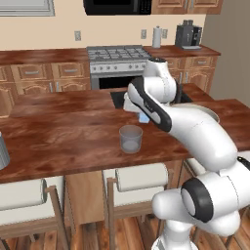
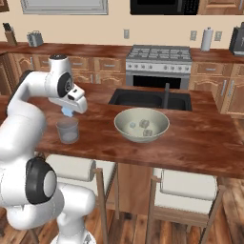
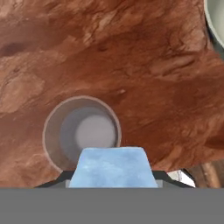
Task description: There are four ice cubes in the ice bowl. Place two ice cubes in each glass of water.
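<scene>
Hand view showed my claw (image 3: pixel 112 181) clamped on one ice cube (image 3: pixel 111 167), poised above the short glass (image 3: pixel 82 133) on the counter (image 3: pixel 144 65), nothing dropped in it yet as far as I saw, three cubes (image 2: pixel 143 127) remaining in the bowl (image 2: pixel 141 125).

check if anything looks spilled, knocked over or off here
Nothing stands out. The short glass stands upright on the counter, and the ice bowl sits level with three cubes inside. The gripper holds one ice cube above the glass. No water shows on the wood.
</scene>
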You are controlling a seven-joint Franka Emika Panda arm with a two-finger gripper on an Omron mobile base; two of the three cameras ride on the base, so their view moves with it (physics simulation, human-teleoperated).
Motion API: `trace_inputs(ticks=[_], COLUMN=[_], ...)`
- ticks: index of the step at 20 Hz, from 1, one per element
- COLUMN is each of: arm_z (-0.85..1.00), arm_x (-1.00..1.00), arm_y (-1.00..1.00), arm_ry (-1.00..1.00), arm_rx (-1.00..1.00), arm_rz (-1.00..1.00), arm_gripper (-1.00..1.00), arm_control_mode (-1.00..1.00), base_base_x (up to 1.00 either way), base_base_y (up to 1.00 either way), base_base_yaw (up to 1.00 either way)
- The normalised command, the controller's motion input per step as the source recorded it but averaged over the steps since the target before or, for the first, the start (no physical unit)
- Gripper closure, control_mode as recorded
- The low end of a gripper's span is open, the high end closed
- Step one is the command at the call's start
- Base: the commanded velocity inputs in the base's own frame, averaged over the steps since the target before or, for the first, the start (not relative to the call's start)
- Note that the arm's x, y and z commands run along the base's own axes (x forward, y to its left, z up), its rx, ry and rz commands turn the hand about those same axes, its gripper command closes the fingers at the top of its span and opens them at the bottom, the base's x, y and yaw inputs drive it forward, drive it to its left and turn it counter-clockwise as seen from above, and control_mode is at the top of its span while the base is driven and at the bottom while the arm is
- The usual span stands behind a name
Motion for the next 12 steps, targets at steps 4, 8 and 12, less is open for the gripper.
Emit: trace_inputs(ticks=[4, 8, 12], arm_z=[-0.37, -0.27, -0.15], arm_x=[0.24, 0.22, 0.18], arm_y=[0.39, 0.0, -0.01], arm_ry=[-0.01, 0.0, 0.0], arm_rx=[0.0, 0.0, 0.0], arm_rz=[0.0, 0.0, 0.0], arm_gripper=[1.0, 1.0, 1.0], arm_control_mode=[-1.0, -1.0, -1.0], base_base_x=[0.0, 0.0, 0.0], base_base_y=[0.0, 0.0, 0.0], base_base_yaw=[0.0, 0.0, 0.0])
